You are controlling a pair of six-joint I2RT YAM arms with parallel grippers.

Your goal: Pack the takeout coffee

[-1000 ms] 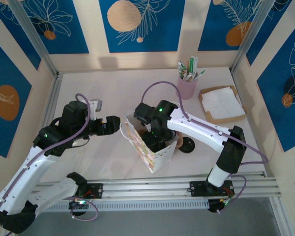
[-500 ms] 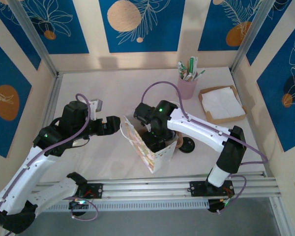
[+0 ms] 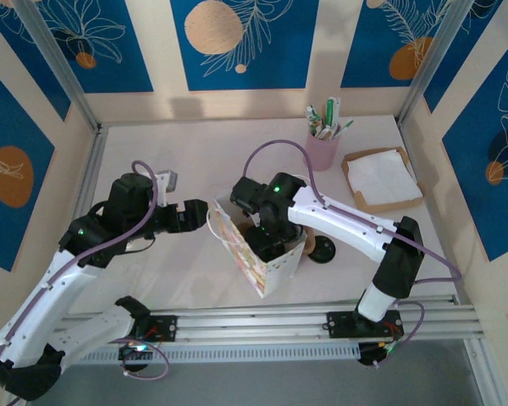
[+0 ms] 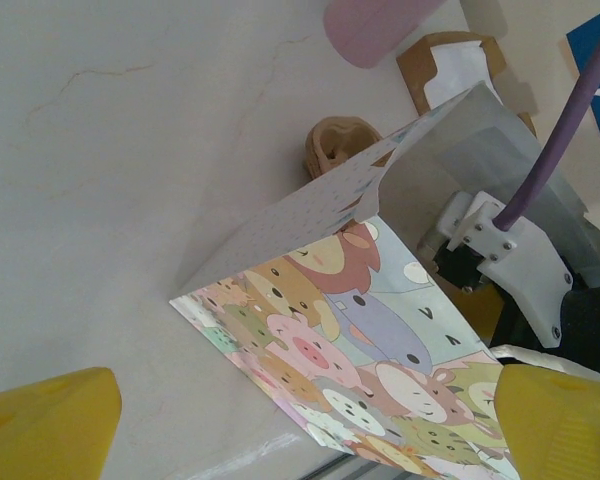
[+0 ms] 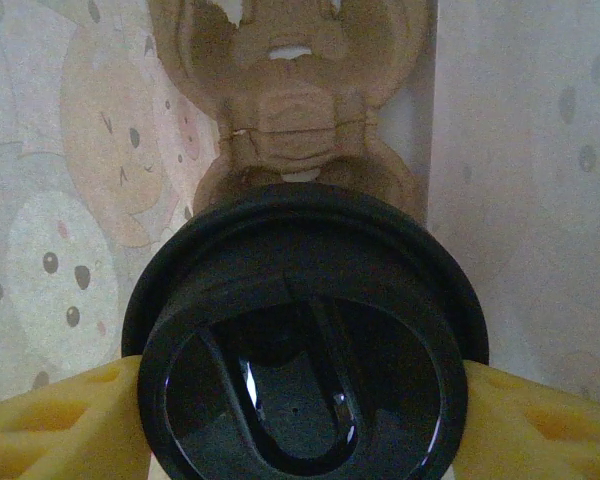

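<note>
top external: high over the table's (image 3: 195, 144) near edge, looking down on all of it | left wrist: low, near, facing the printed bag (image 4: 360, 380) side-on | right wrist: very close, looking down on the takeout coffee (image 5: 305, 390) inside the bag | shared: the bag

No legible text, brand, number or sign was found. The white paper bag printed with pastel cartoon animals (image 4: 350, 350) carried pictures only (no lettering). The round black plastic lid of the takeout coffee (image 5: 305, 350) bore plain moulded ridges.
</note>
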